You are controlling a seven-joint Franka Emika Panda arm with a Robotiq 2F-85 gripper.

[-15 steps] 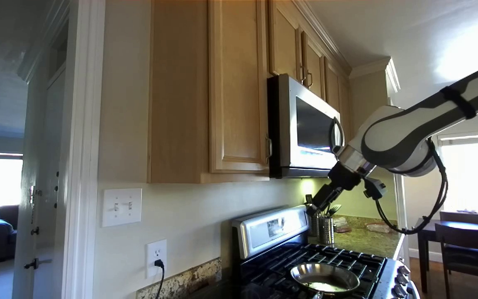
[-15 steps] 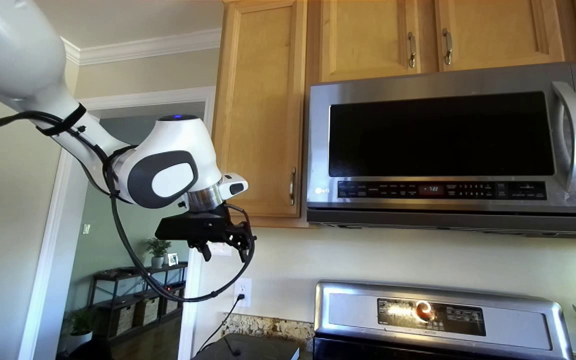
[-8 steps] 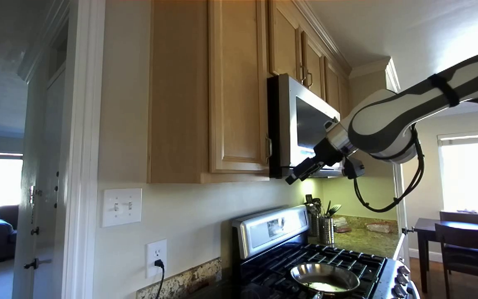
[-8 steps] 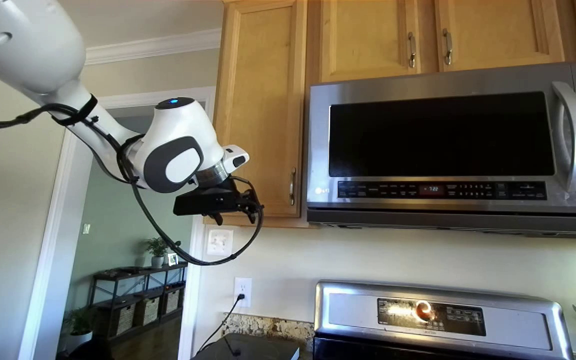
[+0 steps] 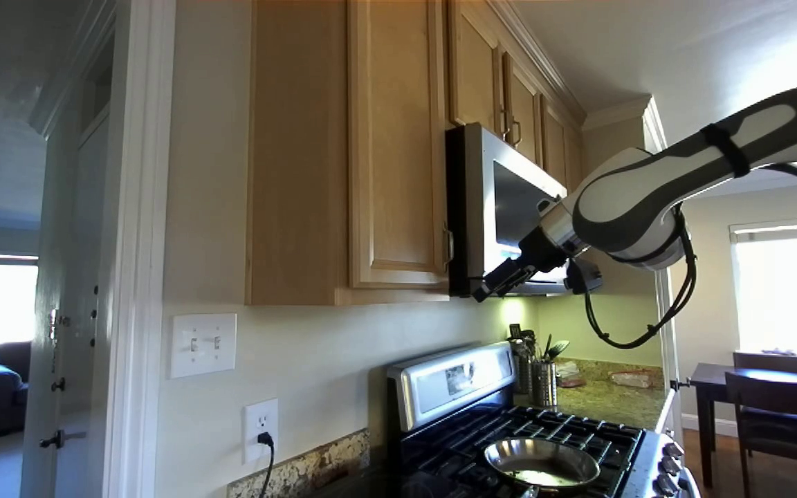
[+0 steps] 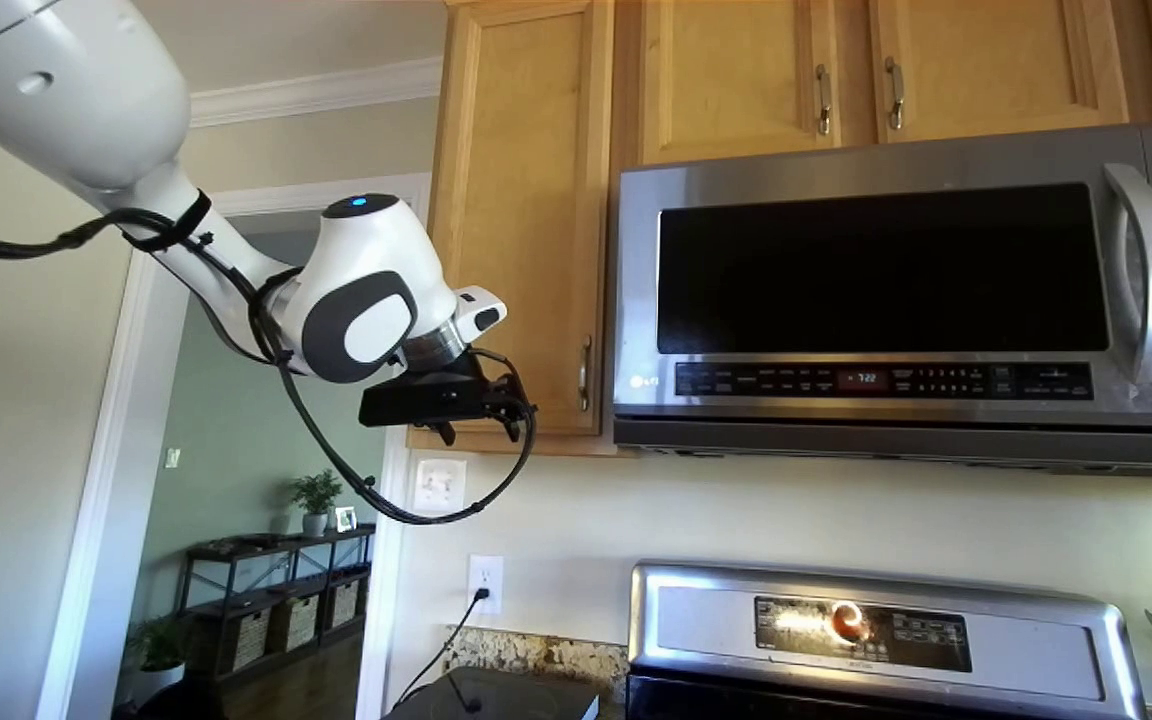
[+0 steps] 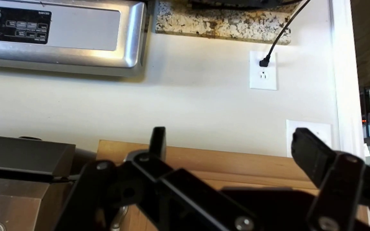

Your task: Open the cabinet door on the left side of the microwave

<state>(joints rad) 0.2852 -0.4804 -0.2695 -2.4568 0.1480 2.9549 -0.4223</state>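
Observation:
The tall maple cabinet door is shut, left of the microwave in an exterior view. Its metal handle sits low on the edge by the microwave and shows in both exterior views. The wrist view shows the cabinet's lower edge behind the fingers, part of the handle behind the left finger's linkage, and a corner of the microwave. My gripper is open and empty, its fingers wide apart. In the exterior views the gripper is near the door's bottom edge, lower than the handle, apparently not touching.
The stove with a steel pan stands below the microwave. Utensil holders stand behind it. A switch plate and an outlet with a plugged cord are on the wall. Shorter doors are above the microwave.
The arm and gripper have risen and moved closer to the cabinet door's lower part, mostly in the first half second and only slightly since. The door has not moved.

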